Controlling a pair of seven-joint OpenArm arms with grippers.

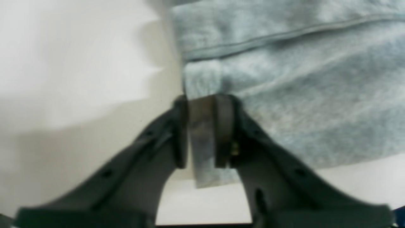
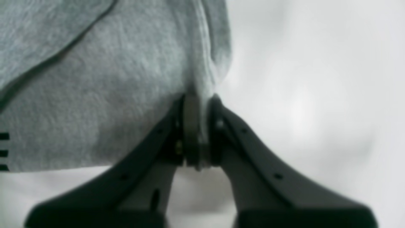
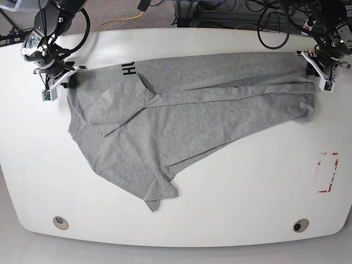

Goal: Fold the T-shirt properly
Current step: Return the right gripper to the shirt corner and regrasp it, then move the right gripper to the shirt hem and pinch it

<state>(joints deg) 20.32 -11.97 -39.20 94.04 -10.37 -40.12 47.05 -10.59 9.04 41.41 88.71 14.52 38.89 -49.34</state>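
Across the far half of the white table (image 3: 231, 203) the T-shirt (image 3: 181, 121) lies rumpled; left gripper (image 1: 202, 131) and right gripper (image 2: 196, 133) each pinch an edge. Soft, light cloth sags, so corners suit best.

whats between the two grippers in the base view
Only the T-shirt, spread across the table from the right gripper to the left gripper; both pinch its edges, as the wrist views confirm.

The T-shirt (image 3: 181, 118) is light heather grey with black block lettering (image 3: 128, 68) near its collar. It lies on a white table (image 3: 264, 187) bearing a red-and-white striped rectangle (image 3: 328, 172) near the right edge.
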